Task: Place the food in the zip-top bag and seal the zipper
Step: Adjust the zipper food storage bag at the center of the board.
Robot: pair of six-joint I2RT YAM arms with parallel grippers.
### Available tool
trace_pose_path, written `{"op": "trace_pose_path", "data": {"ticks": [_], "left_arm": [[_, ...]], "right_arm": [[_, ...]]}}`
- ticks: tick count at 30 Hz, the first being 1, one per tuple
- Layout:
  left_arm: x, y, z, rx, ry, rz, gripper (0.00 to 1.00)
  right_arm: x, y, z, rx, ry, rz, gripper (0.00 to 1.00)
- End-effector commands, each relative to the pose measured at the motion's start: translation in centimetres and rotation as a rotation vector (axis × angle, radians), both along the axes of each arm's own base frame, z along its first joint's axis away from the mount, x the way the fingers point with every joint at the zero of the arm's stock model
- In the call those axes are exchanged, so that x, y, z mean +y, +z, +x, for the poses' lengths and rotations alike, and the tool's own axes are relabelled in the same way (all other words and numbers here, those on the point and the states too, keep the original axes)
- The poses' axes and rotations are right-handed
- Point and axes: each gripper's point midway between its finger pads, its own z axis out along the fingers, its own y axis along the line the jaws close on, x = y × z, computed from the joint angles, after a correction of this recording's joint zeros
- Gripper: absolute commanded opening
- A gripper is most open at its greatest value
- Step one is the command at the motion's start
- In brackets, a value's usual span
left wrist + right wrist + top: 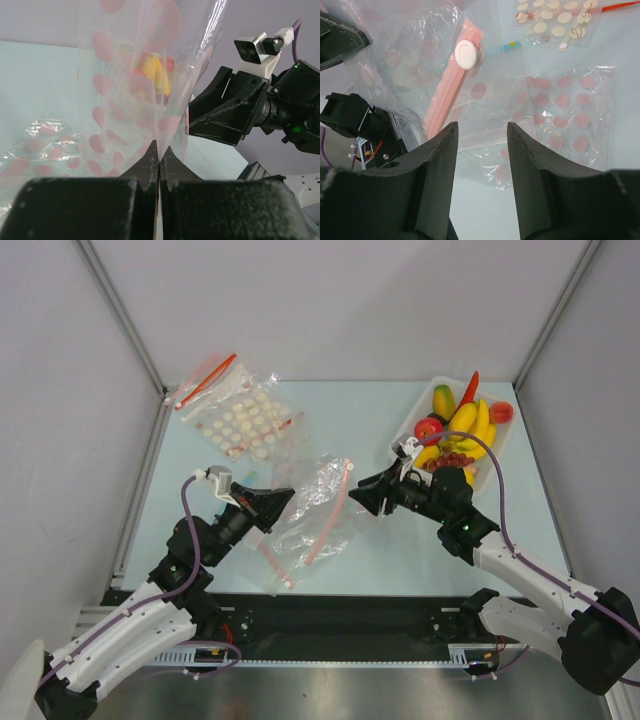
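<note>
**Bag pinched up, food not bagged yet**

Your left gripper (272, 502) has its fingers pressed together on the film of the zip-top bag (325, 502) and holds it up mid-table, probably so the mouth is reachable. Your right gripper (482, 132) faces it with fingers spread and nothing between them, likely lining up on the zipper (451, 95). The food (462, 425) sits in the tray (412, 415), far right. You can't tell if the mouth is open, because crinkles and glare hide it.

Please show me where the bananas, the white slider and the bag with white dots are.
bananas (463, 421), top view, middle of the yellow bunch.
white slider (466, 54), right wrist view, centre of its round face.
bag with white dots (247, 422), top view, its dotted middle.
</note>
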Motion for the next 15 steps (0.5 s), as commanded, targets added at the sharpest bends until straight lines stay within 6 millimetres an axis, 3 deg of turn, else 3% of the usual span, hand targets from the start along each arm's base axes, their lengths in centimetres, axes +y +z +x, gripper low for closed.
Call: {"op": "trace_pose_path", "data": {"ticks": [1, 15], "left_arm": [[0.3, 1.3, 0.1, -0.021, 0.012, -0.035, 0.00], [-0.5, 1.4, -0.5, -0.023, -0.041, -0.043, 0.00]], "right_arm": [[-0.1, 1.2, 0.0, -0.042, 0.002, 0.026, 0.49], [1.2, 1.2, -1.0, -0.048, 0.074, 0.037, 0.49]]}}
